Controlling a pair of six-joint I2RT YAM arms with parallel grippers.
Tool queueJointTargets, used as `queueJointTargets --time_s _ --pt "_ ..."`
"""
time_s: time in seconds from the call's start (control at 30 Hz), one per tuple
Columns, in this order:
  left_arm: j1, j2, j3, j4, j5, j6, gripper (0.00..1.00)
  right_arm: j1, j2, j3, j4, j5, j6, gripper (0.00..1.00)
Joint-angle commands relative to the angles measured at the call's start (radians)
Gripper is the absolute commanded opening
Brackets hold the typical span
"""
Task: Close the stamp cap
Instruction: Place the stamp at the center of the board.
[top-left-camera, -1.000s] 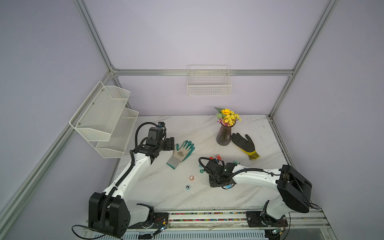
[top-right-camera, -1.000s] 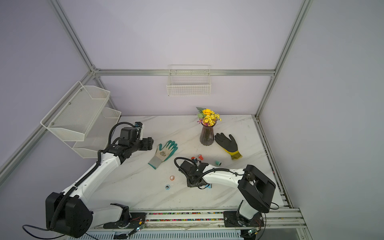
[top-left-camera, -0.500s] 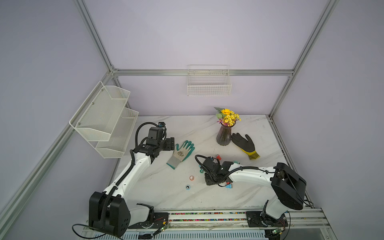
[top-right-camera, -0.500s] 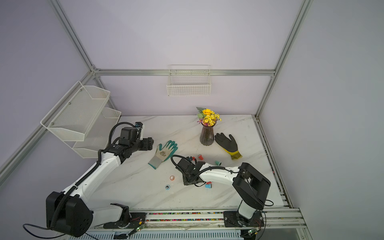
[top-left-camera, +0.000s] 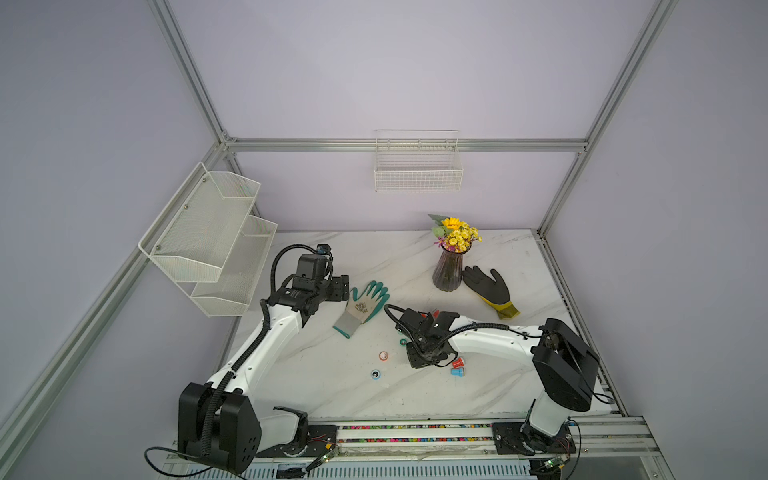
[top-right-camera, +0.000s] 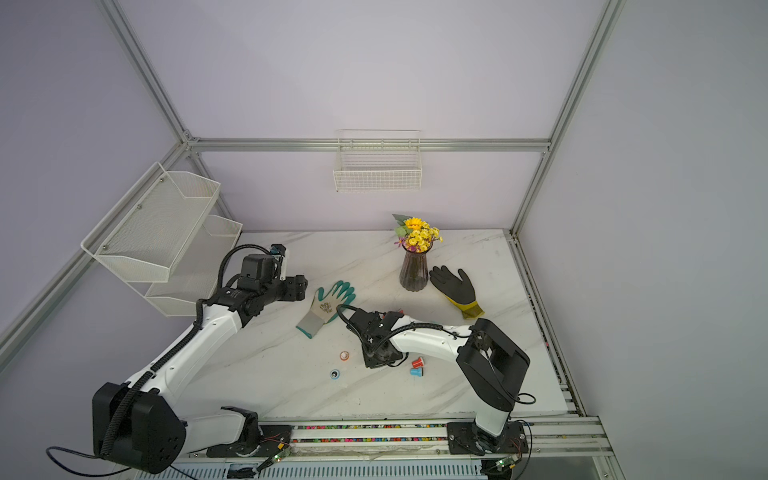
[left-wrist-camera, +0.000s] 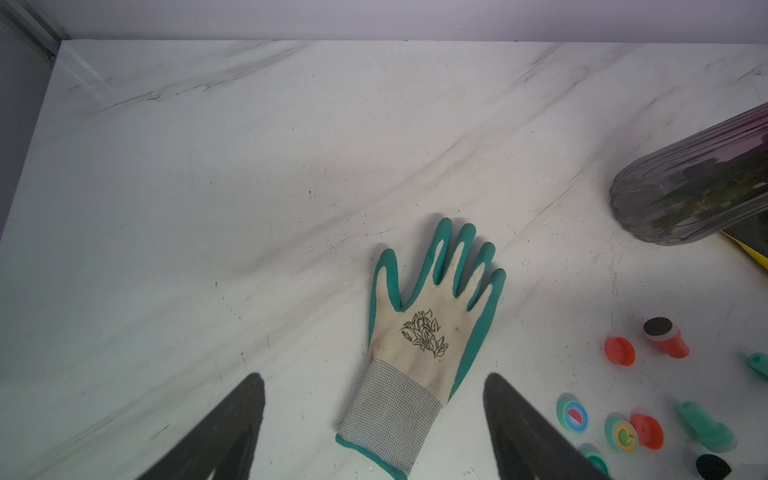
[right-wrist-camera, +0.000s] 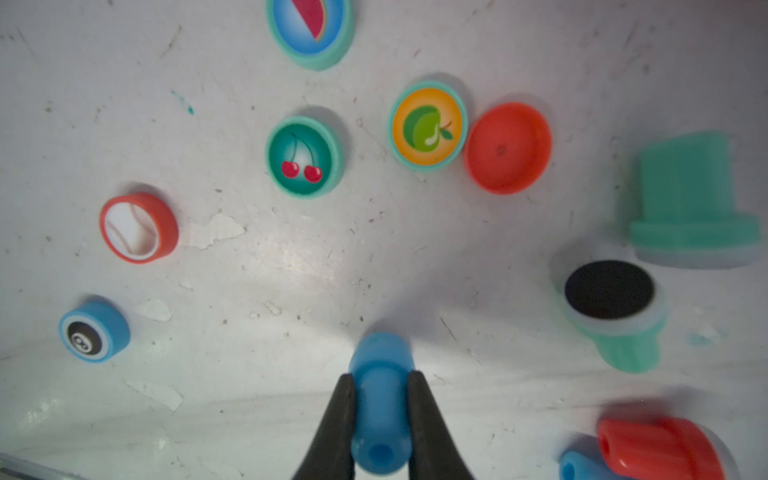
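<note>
Where the task's thing is: blue stamp (right-wrist-camera: 380, 415), pinched by its handle between the pressed-in fingers of the right gripper (right-wrist-camera: 381, 376), mid-table over the marble tabletop (right-wrist-camera: 270, 270). Its wide end points away from the wrist, and I cannot tell whether it touches the surface.
Step in hand: by my reading, carrying the gripped stamp to its cap; capping is not yet done.
Likely cap: blue eight-ball cap (right-wrist-camera: 93, 331), left of the right gripper and slightly nearer, just beside the red baseball cap (right-wrist-camera: 138, 227).
Next move calls for: travel left, wide end centred over that cap, then a straight press. I cannot tell whether the cap's open side faces up.
Left gripper: left gripper (left-wrist-camera: 374, 378), spread wide and empty, over the cuff of the green glove (left-wrist-camera: 424, 328) at far left.
Caps, right wrist view: six. Three are teal: cherry cap (right-wrist-camera: 304, 156), apple cap (right-wrist-camera: 428, 124) and watermelon cap (right-wrist-camera: 311, 29). Two are red, counting the hollow red cap (right-wrist-camera: 507, 147), and one is blue.
Stamps, same view: five. Two are blue, counting the spare blue stamp (right-wrist-camera: 575, 467); two are teal, the side-lying teal stamp (right-wrist-camera: 690, 199) and the pad-up teal stamp (right-wrist-camera: 611, 291); one is the red stamp (right-wrist-camera: 660, 446).
Farther out: two gloves, counting the black glove (top-left-camera: 490, 286), and one flower vase (top-left-camera: 449, 270).
</note>
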Motion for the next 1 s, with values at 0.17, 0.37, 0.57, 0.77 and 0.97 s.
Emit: queueJointTargets --time_s 0.17,0.37,0.57,0.77,0.97 --pt "0.006 -0.012 0.042 0.021 -0.025 0.035 0.82 -0.211 -0.120 0.111 -0.119 -0.038 -0.133 0.00" --pt "0.006 -0.004 0.040 0.022 -0.028 0.037 0.82 -0.415 -0.069 0.123 -0.112 -0.037 -0.282 0.00" --pt "0.006 0.002 0.041 0.017 -0.041 0.041 0.82 -0.540 0.045 0.127 -0.046 -0.062 -0.366 0.00" --pt "0.007 0.007 0.041 0.016 -0.047 0.042 0.82 -0.568 0.115 0.121 0.020 -0.037 -0.387 0.00" --pt "0.006 0.009 0.044 0.012 -0.048 0.042 0.82 -0.569 0.145 0.104 0.058 -0.005 -0.392 0.01"
